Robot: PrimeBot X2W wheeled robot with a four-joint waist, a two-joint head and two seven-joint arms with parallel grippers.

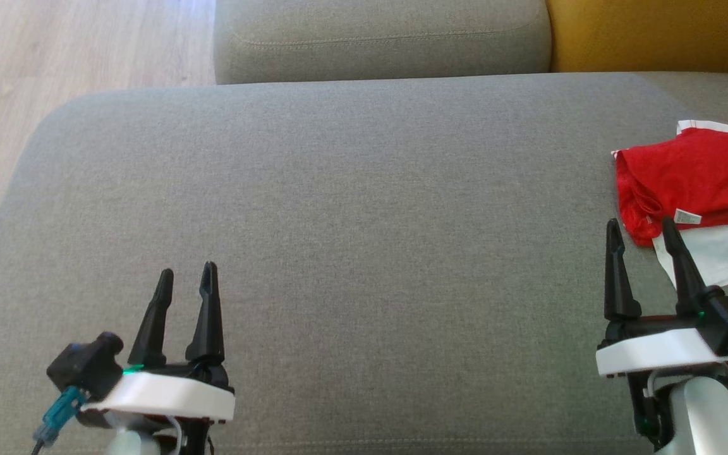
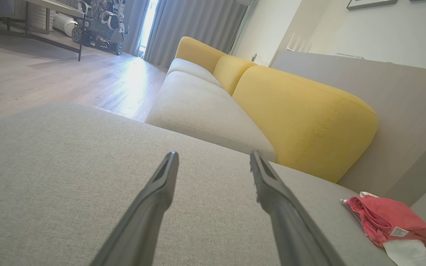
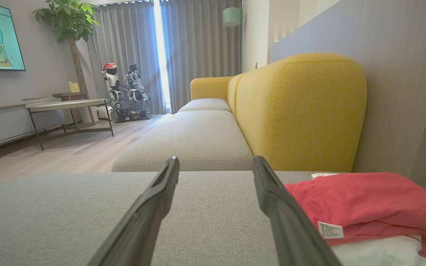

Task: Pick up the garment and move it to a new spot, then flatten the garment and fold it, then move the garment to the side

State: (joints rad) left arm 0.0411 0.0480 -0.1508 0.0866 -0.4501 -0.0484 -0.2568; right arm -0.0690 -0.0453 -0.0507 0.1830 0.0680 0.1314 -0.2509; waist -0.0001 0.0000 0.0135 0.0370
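Well, the folded garment (image 1: 699, 177) lies at the right of the woven grey sofa cushion (image 1: 364, 208), soft red cloth far, white end pointing near. The left gripper (image 1: 188, 269) and right gripper (image 1: 641, 222) stand spread wide, holding nothing.

Sofa seat (image 1: 364, 221) is covered in grey woven cloth, matt, slightly coarse grain. Back cushion (image 3: 301, 111): yellow cloth, similar weave, stitched seams. Garment (image 1: 699, 170) is made of thin red cloth, smooth, w/ a white cloth section & small white label (image 1: 687, 217). Floor (image 1: 54, 50) is laid in pale wood, faint sheen. Fingers (image 1: 208, 316) of left gripper (image 1: 188, 268) & right gripper (image 1: 640, 221) are seen as dark matt plastic; wrist housings (image 1: 162, 395) white, glossier plastic.
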